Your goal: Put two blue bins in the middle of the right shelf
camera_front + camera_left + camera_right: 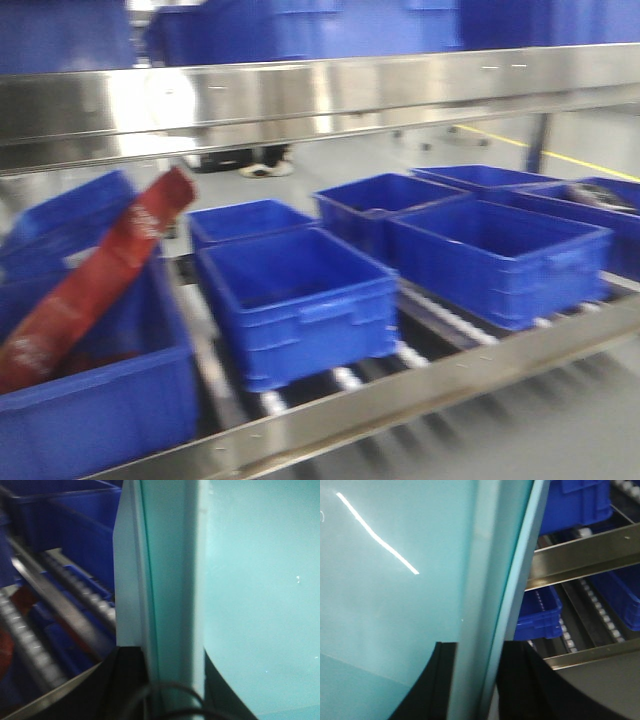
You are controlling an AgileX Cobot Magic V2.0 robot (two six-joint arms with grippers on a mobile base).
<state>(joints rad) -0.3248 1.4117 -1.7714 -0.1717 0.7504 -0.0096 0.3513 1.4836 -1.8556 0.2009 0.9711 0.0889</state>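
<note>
- risk 1: pale blue bin (250,580) is carried by its rims only, one arm per side. if the arms drift apart or twist unevenly, my guess is a rim slips out and the tub drops onto the rack.
- risk 2: front view is blurred and the shelf ahead is packed with dark blue crates (300,290); the bin's leading edge could clip the steel shelf rail (300,95) or a crate going in. from these views i can't pick out a free slot on the right shelf middle.
- risk 3: red package (100,270) sticks up out of the crate at the left of the front view; it could snag a low pass.
- left gripper (172,685): dark jaws sit either side of the bin's thick rim (170,580), rim running straight up from the tool. looks like it's pinching the rim, narrow gap; fingertips themselves not visible.
- right gripper (470,680): same setup, dark jaw parts both sides of the rim (495,580), bin's smooth wall filling the frame to the tool's left. reads as clamped on the rim.
- bin location: held between both wrists, up off the rack; roller tracks (600,615) and crates lie beyond and below it. not on any shelf yet.
- only one pale bin visible in the wrist cams; can't see a second.
</note>
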